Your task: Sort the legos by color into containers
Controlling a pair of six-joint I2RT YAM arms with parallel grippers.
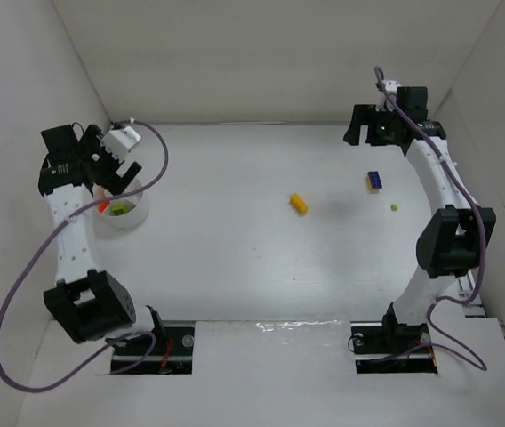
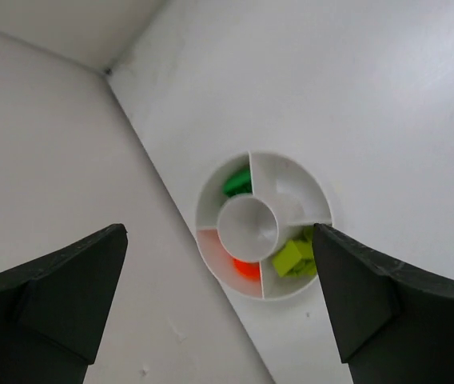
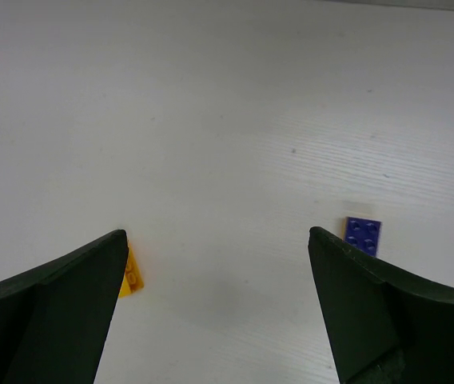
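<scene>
1. Left gripper (image 2: 217,234) stands spread wide and empty above the white bowl (image 2: 291,192), which sits just beside the left wall (image 2: 35,144); scant clearance on that side.
2. The bowl is divided: a green brick (image 2: 237,182) in one compartment, lime bricks (image 2: 293,258) in another with their edge cut off by a finger (image 2: 387,312), and an orange piece (image 2: 245,270) in a third.
3. Right gripper (image 3: 216,234) is spread wide and empty near the back-right corner; open table (image 1: 235,258) lies between the arms.
4. Loose on the table: a yellow brick (image 3: 132,276), partly hidden behind that gripper's own finger; a purple-blue brick (image 3: 364,234); a lime speck (image 1: 395,207), too small to make out.
</scene>
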